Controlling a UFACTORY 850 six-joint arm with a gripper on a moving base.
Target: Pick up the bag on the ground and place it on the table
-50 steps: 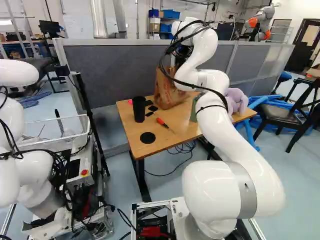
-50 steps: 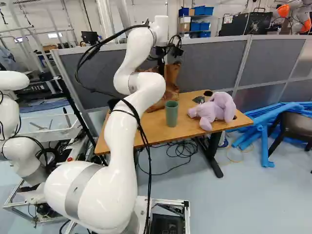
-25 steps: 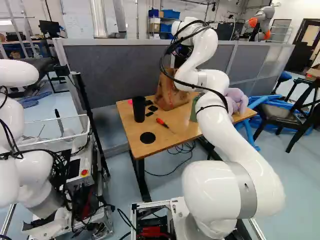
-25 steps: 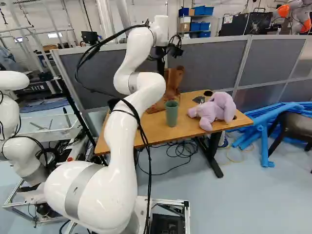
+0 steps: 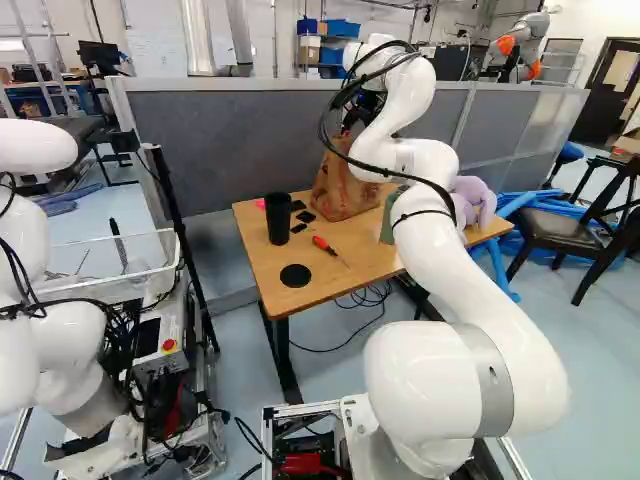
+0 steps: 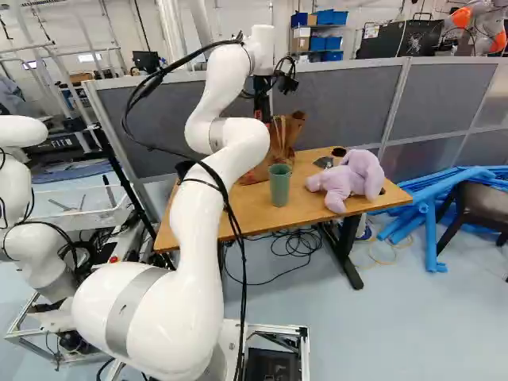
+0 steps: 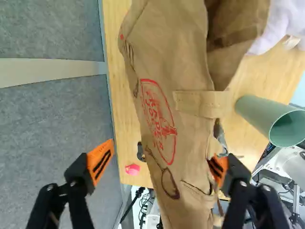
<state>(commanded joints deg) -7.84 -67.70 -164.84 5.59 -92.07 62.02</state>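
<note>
Bag (image 7: pixel 174 62) on table (image 5: pixel 370 262), bare strip (image 7: pixel 126 119) between it and divider (image 7: pixel 52 138); gripper (image 6: pixel 263 107) open.

Bag (image 6: pixel 282 147) on table (image 6: pixel 309 205), under the gripper (image 6: pixel 263 113) and between its fingers. Partition (image 6: pixel 333 99) behind the table, beside one finger. Cup (image 6: pixel 279 186) on table, beyond the other finger; plush toy (image 6: pixel 349 181) farther out that side. Tumbler (image 5: pixel 278 218), screwdriver (image 5: pixel 325 246) and round mat (image 5: pixel 295 276) on table, left of the gripper in the left base view.
</note>
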